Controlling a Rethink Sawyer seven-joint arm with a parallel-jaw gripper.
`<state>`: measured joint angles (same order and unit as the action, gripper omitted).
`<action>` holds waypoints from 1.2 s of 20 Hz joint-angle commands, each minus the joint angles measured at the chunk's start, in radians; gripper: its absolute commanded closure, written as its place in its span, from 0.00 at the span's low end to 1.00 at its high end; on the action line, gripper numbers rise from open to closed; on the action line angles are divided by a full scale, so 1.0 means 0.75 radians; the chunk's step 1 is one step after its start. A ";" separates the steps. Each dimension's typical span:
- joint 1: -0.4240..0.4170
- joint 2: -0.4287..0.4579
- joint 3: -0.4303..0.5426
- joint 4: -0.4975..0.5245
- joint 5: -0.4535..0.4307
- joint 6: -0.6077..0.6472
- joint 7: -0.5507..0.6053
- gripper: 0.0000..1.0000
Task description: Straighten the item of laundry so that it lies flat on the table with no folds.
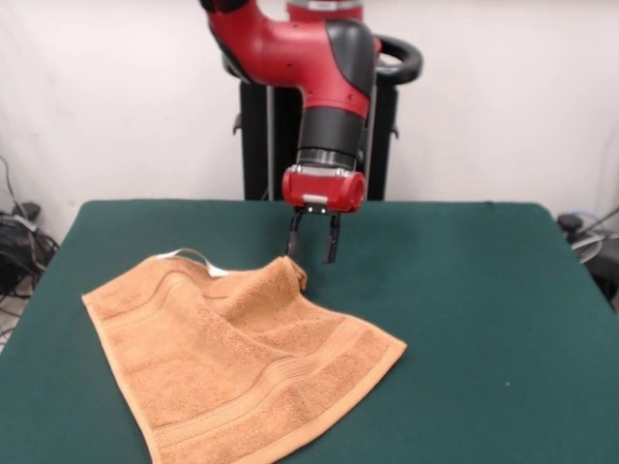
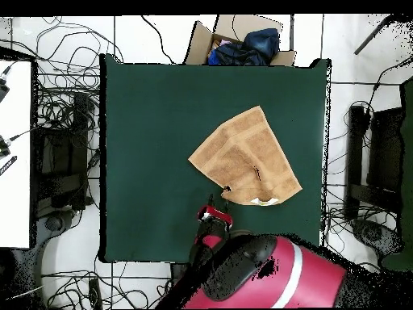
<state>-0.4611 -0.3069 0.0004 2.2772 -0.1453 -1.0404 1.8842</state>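
The item of laundry (image 1: 242, 367) is an orange-tan terry towel lying on the green table (image 1: 484, 319), left of centre in the front view. Its far corner (image 1: 285, 271) is folded over onto the towel, making a raised flap. A small white loop tag (image 1: 193, 256) shows at its far edge. From overhead the towel (image 2: 246, 157) lies right of centre, with the folded edge toward the robot. My gripper (image 1: 313, 256) hangs just above the table beside the folded corner, open, with nothing between its fingers. From overhead the gripper (image 2: 218, 200) stands just left of the towel's near corner.
A cardboard box (image 2: 240, 42) with dark blue cloth in it stands past the table's far edge in the overhead view. Cables lie on the floor around the table. Bare green tabletop stretches to the right of the towel in the front view.
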 commanded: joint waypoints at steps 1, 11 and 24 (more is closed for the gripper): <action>0.148 0.145 -0.113 -0.262 0.088 0.273 -0.042 0.00; 0.317 0.277 -0.253 -0.419 0.162 0.321 0.000 0.00; 0.412 0.260 -0.358 -0.426 0.180 0.118 0.092 0.00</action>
<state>-0.1640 -0.1922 -0.2294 2.1449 -0.1272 -0.9323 1.8842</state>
